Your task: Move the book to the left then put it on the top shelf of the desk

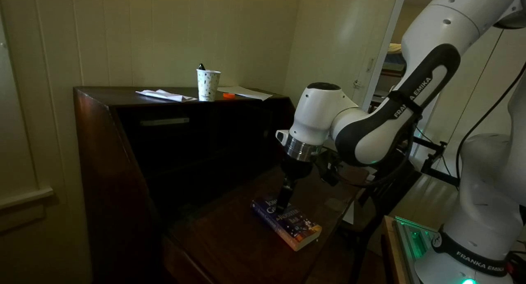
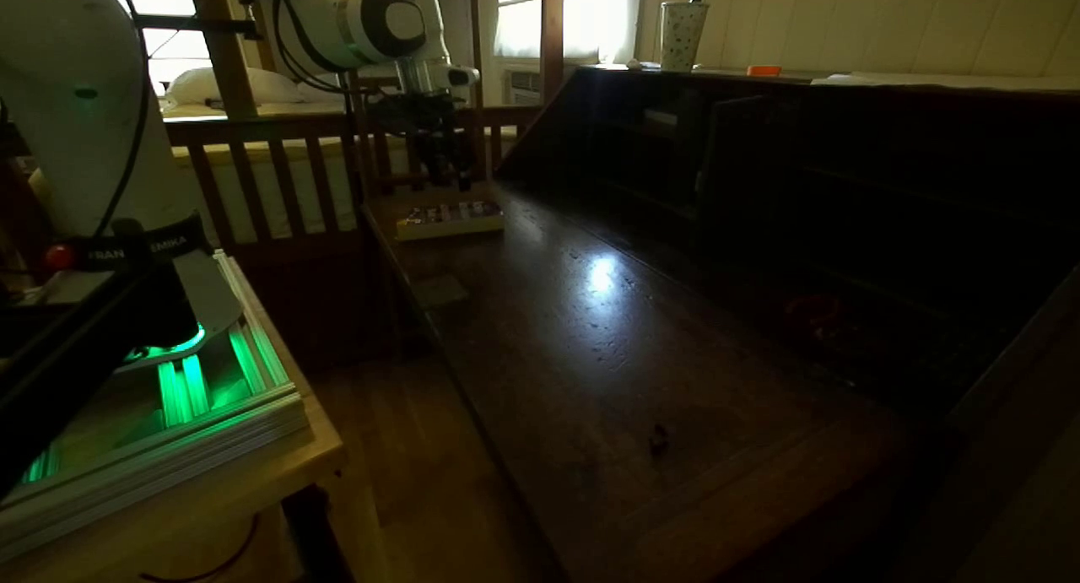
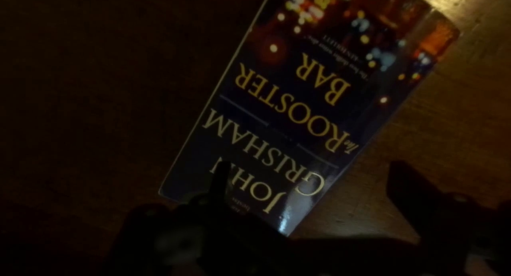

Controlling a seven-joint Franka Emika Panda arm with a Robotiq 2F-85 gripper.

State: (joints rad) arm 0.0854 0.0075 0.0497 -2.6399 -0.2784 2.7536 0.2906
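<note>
The book (image 1: 292,224) lies flat on the lower writing surface of the dark-brown desk (image 1: 111,185), near its front edge. It also shows in an exterior view (image 2: 450,220) and fills the middle of the wrist view (image 3: 287,104), its title upside down. My gripper (image 1: 282,210) points down over the author-name end of the book; it also shows in an exterior view (image 2: 451,182), slightly above the cover. In the wrist view the gripper (image 3: 309,166) is open and empty: one finger is over the cover, the other beyond the spine edge over bare wood. The top shelf (image 1: 125,94) is the highest board.
A patterned cup (image 1: 208,86) holding something dark, an orange item (image 1: 229,95) and white papers (image 1: 166,95) stand or lie on the top shelf. The desk's recessed interior (image 1: 197,148) is dark. A chair (image 1: 376,206) is at the desk's front. A small dark thing (image 2: 658,439) lies on the writing surface.
</note>
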